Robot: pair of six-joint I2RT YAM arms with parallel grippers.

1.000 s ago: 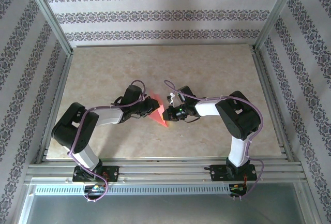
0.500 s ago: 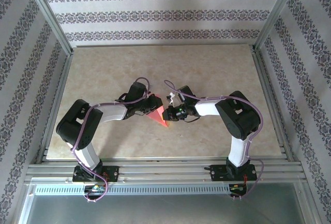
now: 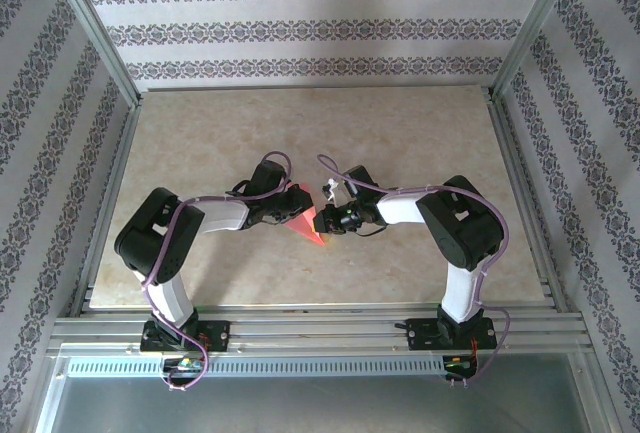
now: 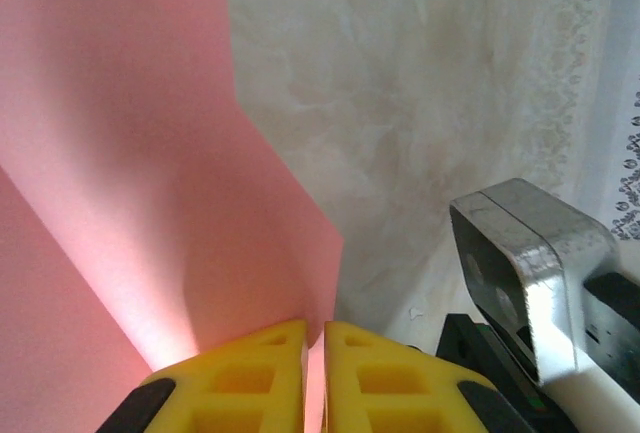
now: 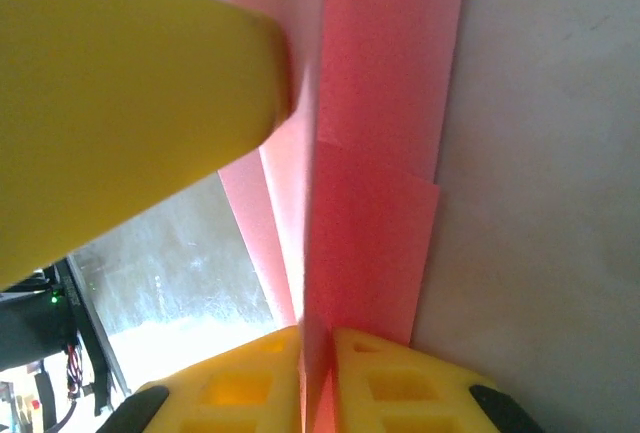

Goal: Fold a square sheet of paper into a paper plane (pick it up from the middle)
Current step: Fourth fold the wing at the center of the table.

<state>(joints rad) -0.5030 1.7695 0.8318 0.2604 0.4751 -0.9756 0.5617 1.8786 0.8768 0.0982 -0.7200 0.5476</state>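
The square sheet of paper [image 3: 309,227] is folded into a narrow salmon-pink pointed shape and is held up between both arms at the table's middle, tip pointing toward the near edge. My left gripper [image 3: 298,209] is shut on its left flap; in the left wrist view the paper [image 4: 150,153] runs between the yellow fingertips of the left gripper [image 4: 314,338]. My right gripper [image 3: 326,221] grips from the right. In the right wrist view the layered, creased paper [image 5: 380,153] passes between the nearly closed pads of the right gripper [image 5: 318,338]. A left yellow finger [image 5: 120,103] presses against the flap there.
The marble-patterned tabletop [image 3: 420,143] lies under the paper, fenced by an aluminium frame [image 3: 110,203] and patterned walls. The right wrist's silver camera block [image 4: 530,263] stands close to my left fingers. Both arms meet at the centre, with bare table behind and to either side.
My left arm has pushed to the right, so its gripper now covers more of the paper's upper left part. The right arm and the paper's tip have barely moved.
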